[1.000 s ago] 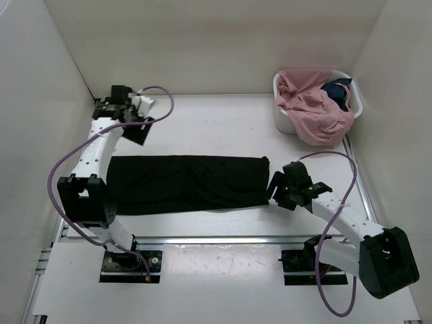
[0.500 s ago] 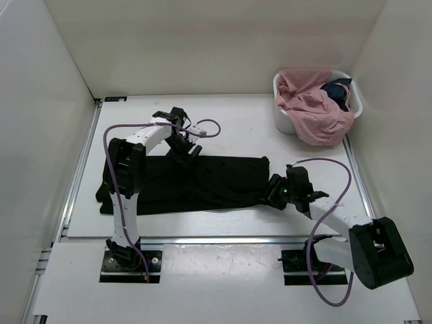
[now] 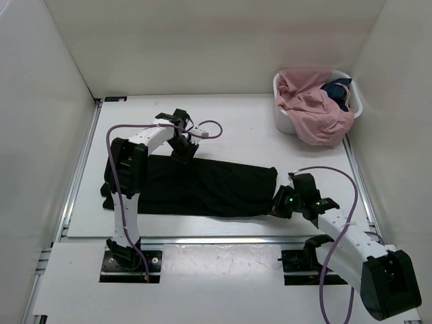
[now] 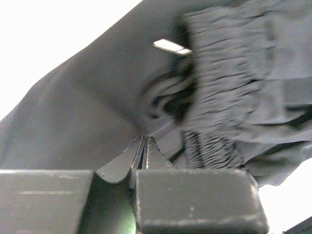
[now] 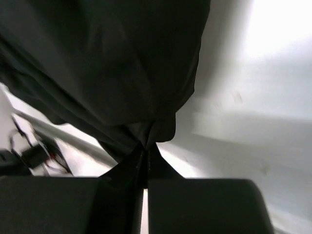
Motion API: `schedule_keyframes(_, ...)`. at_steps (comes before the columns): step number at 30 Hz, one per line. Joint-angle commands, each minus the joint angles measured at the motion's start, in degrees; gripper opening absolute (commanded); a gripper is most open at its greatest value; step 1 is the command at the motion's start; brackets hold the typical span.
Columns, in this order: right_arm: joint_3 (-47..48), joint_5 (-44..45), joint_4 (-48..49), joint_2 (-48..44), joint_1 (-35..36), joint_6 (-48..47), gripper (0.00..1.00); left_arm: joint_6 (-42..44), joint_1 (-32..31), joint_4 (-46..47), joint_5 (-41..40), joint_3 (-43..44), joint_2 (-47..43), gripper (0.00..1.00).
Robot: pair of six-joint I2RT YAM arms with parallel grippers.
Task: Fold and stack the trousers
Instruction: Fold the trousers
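The black trousers (image 3: 202, 187) lie spread lengthwise across the middle of the table. My left gripper (image 3: 183, 151) sits at their far edge, left of centre. Its fingers are shut, just over the fabric (image 4: 145, 139) beside the gathered elastic waistband (image 4: 219, 97) and a small white label (image 4: 170, 47). My right gripper (image 3: 279, 203) is at the trousers' right end, shut on a bunched fold of the cloth (image 5: 146, 142). The black cloth (image 5: 107, 63) hangs away from those tips over the white table.
A white basket (image 3: 282, 120) stands at the back right, holding a pink garment (image 3: 317, 111) and a small dark blue one (image 3: 337, 91). White walls enclose the table on three sides. A metal rail (image 3: 223, 239) runs along the front edge.
The left arm swung from the back left corner to the trousers' far edge and closed there. The right gripper closed on the right end, which shifted slightly right and toward the front.
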Motion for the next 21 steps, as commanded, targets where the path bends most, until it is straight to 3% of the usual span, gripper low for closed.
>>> schedule_keyframes(1, -0.39, -4.58, -15.37, 1.39, -0.15, -5.19, 0.00, -0.55, -0.10, 1.02, -1.17, -1.53, -6.03, 0.15)
schedule_keyframes(4, -1.45, -10.03, -18.46, 7.53, -0.67, -10.55, 0.00, -0.55, -0.10, 1.02, -1.18, -3.91, -7.78, 0.15)
schedule_keyframes(7, 3.53, -7.24, -24.77, 9.50, -1.37, -16.61, 0.26, 0.06, -0.10, -0.21, -0.48, -5.06, -9.54, 0.18)
schedule_keyframes(8, 4.60, -5.93, -25.67, 9.50, -1.38, -17.49, 0.34, 0.06, -0.10, -1.43, -1.09, -4.53, -10.42, 0.25)
schedule_keyframes(11, 6.29, -3.80, -26.30, 8.00, -1.99, -17.51, 0.40, 1.11, -1.94, -1.97, -2.23, 3.09, -12.79, 0.53)
schedule_keyframes(13, 6.29, -4.41, -24.90, 6.69, -1.99, -15.32, 0.44, 5.23, -6.76, -1.97, -3.10, 11.32, -12.80, 0.73)
schedule_keyframes(14, 5.07, -4.42, -24.11, 5.90, -1.99, -14.26, 0.47, 6.73, -9.04, -2.58, -3.81, 13.90, -11.49, 0.75)
schedule_keyframes(17, 2.60, -0.13, -23.49, -0.85, -1.99, -9.17, 0.51, 10.26, -17.92, -3.90, -2.69, 23.20, -5.27, 0.77)
schedule_keyframes(21, -2.58, 8.40, -24.80, -18.04, -2.61, 1.19, 0.53, 8.42, -23.56, -2.51, 10.31, 34.03, 4.06, 0.84)
